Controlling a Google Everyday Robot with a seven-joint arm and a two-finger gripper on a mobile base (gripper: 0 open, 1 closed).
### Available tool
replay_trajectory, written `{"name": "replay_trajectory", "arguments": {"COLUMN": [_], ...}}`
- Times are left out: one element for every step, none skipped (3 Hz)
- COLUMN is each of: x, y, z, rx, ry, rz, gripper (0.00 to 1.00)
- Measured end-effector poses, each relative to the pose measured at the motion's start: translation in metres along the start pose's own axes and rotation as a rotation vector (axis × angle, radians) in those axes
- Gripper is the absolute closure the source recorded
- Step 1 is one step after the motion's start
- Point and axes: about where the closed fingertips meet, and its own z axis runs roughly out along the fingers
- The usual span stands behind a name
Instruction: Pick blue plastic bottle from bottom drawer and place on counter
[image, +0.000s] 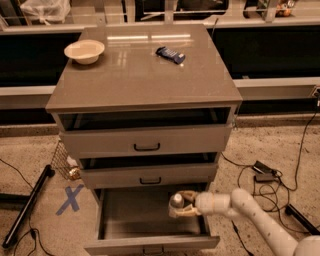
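Note:
The blue plastic bottle (176, 204), small and clear with a white cap, stands upright inside the open bottom drawer (131, 223), near its right side. My gripper (183, 204) reaches in from the lower right, with its fingers closed around the bottle's sides. The white arm runs off toward the bottom right corner. The counter (135, 75) is the glossy grey-brown top of the cabinet, above all three drawers.
A cream bowl (84, 51) and a flat dark-blue packet (170, 55) lie on the counter. The top and middle drawers are slightly pulled out. A wire basket (62, 161), blue tape X (70, 199) and black pole (27, 207) are left; cables (265, 172) are right.

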Motion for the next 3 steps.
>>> {"name": "replay_trajectory", "arguments": {"x": [-0.012, -0.017, -0.053], "y": [0.019, 0.017, 0.021], "z": [0.001, -0.001, -0.042], "rx": [-0.079, -0.086, -0.069], "ry": [-0.043, -0.091, -0.134], "rz": [-0.002, 0.02, -0.013], "gripper": [1.0, 1.0, 1.0]}}
